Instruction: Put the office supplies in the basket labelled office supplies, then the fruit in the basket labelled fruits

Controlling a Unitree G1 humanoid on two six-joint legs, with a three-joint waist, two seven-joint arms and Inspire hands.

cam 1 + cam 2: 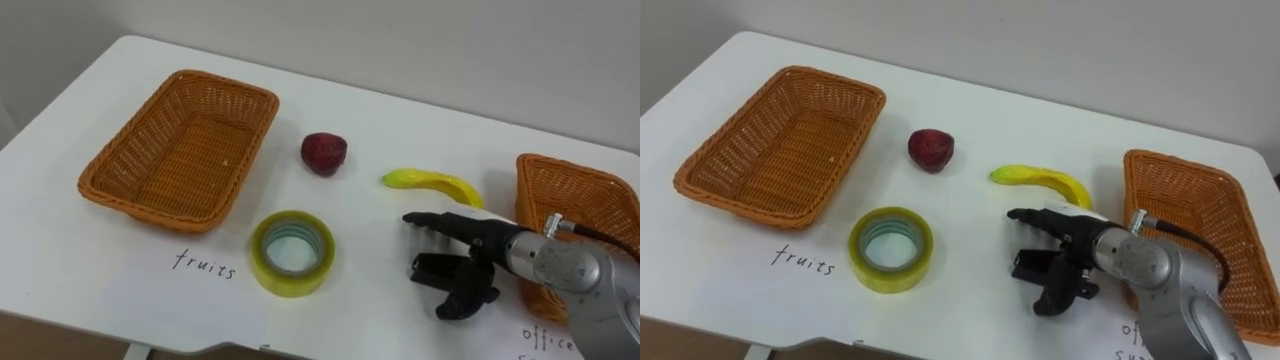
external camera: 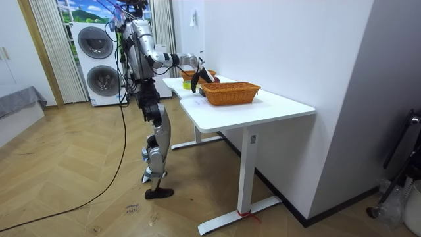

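Fruit and two office items lay loose on the white table (image 1: 90,290), between two woven baskets. The left basket (image 1: 112,194) stood at the robot's left, with a handwritten word on the table in front of it. The right basket (image 1: 560,166) stood at the far right, partly behind the robot's forearm, also with handwriting in front of it.

A dark red fruit (image 1: 324,153) rested just to the right of the left basket, apart from its rim. The yellow banana (image 1: 432,182) lay more to the right, between the red fruit and the right basket. A roll of yellow tape (image 1: 292,254) lay flat nearer to the robot, in front of the red fruit and well apart from the banana.

The right hand (image 1: 482,252) came in from the lower right and was low over the table, just on the robot's side of the banana. Its fingers (image 1: 425,221) were stretched out towards the left and the thumb hung below them, so the hand was wide apart and had hold of nothing. I could not tell if it touched the table.

In the room view the robot stood upright at the long side of the table, with one arm reaching over it, and two stacked washing machines (image 2: 99,60) were behind it.
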